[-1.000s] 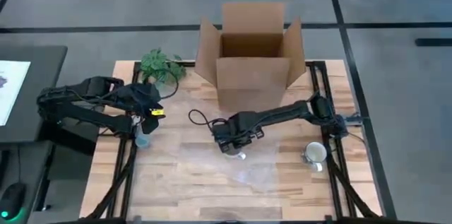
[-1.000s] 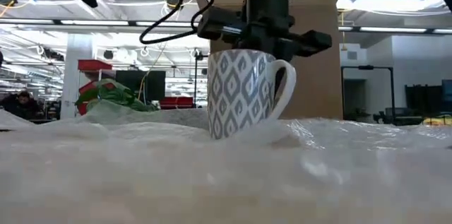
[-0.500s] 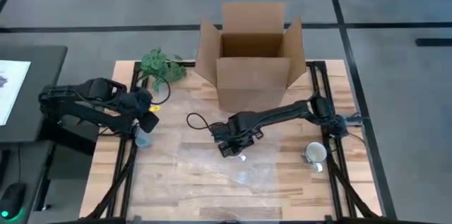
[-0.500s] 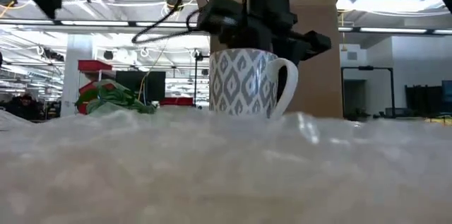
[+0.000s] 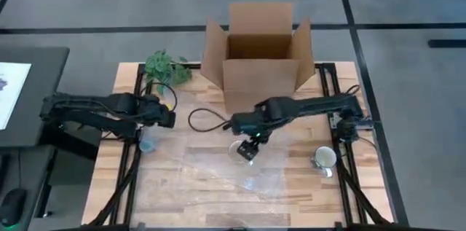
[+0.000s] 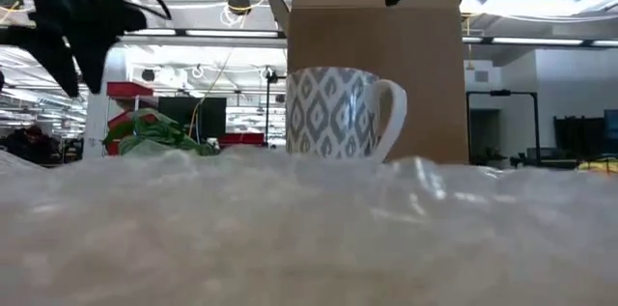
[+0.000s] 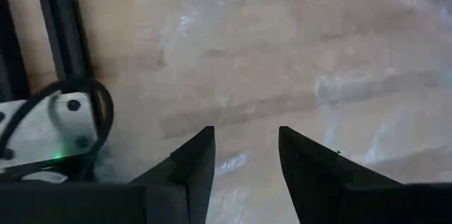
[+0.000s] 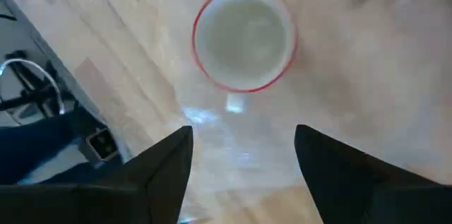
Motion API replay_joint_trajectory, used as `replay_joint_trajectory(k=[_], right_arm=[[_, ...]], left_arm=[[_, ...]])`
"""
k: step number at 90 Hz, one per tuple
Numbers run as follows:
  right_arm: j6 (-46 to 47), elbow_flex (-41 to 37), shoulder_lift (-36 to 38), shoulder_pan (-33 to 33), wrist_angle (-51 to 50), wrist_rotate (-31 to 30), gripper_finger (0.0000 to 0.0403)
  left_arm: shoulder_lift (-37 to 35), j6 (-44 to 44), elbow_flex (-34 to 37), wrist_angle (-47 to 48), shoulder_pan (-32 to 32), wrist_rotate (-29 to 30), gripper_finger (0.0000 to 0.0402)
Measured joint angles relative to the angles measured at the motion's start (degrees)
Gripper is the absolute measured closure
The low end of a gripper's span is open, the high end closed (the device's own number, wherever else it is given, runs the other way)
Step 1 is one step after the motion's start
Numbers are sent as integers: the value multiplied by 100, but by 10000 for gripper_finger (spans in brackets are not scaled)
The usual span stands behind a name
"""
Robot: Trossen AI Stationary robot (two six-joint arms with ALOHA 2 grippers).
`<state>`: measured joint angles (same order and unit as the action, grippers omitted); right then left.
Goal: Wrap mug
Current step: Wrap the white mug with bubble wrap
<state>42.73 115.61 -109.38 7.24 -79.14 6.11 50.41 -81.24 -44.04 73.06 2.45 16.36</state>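
Wooden table (image 5: pixel 189 187) under clear plastic sheet (image 5: pixel 240 165), warehouse ceiling lights (image 6: pixel 241 2) behind.

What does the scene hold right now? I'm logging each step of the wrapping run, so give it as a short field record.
mug: patterned mug upright on the clear wrap sheet, unwrapped
right gripper: open, above the mug, not touching
left gripper: open, over the sheet's left edge
box: cardboard box open, behind the mug
other: plant; second mug at the table's right
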Motion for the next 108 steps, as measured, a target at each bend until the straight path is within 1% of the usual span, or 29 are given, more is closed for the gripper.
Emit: replay_joint_trajectory(k=[7, 11, 22, 26, 30, 36, 47, 58, 66, 73, 84, 94, 101, 108], right_arm=[[-364, -2, 180, -105, -228, -84, 171], [-553, -2, 294, -155, -272, -98, 172], [-1042, -2, 572, -167, -417, -129, 172], [-1196, -2, 640, -165, -447, -132, 172], [-1322, -2, 705, -181, -471, -132, 172], [-1459, -4, 783, -200, -498, -133, 172], [-1610, -7, 915, -216, -563, -131, 172], [-1638, -7, 988, -171, -597, -131, 172], [-1622, -10, 1017, -157, -633, -129, 172], [-1544, -13, 1043, -113, -631, -120, 172], [-1368, -13, 1043, -128, -605, -103, 172], [-1190, -13, 1042, -168, -482, -103, 172], [-967, -13, 1042, -197, -367, -102, 172], [-721, -13, 1042, -203, -254, -100, 172]], left_arm=[[72, -64, 116, 7, 249, 8, 267], [81, 77, 156, 20, 427, 68, 267], [69, 1232, 188, -260, 952, 859, 267], [77, 1512, 197, -281, 1227, 994, 267], [94, 1824, 197, -333, 1573, 1000, 266], [133, 2304, 200, -439, 2125, 835, 261], [157, 3128, 435, -1071, 2967, 150, 248], [225, 3674, 863, -1612, 3567, -275, 236], [361, 4165, 1026, -1959, 3931, -570, 221], [489, 4531, 1078, -2085, 4145, -698, 205], [765, 5318, 1076, -2628, 4333, -799, 172], [1163, 5551, 1076, -2867, 4475, -845, 144], [1518, 5703, 1076, -2903, 4567, -858, 136], [1865, 5935, 1076, -2905, 4599, -924, 137]])
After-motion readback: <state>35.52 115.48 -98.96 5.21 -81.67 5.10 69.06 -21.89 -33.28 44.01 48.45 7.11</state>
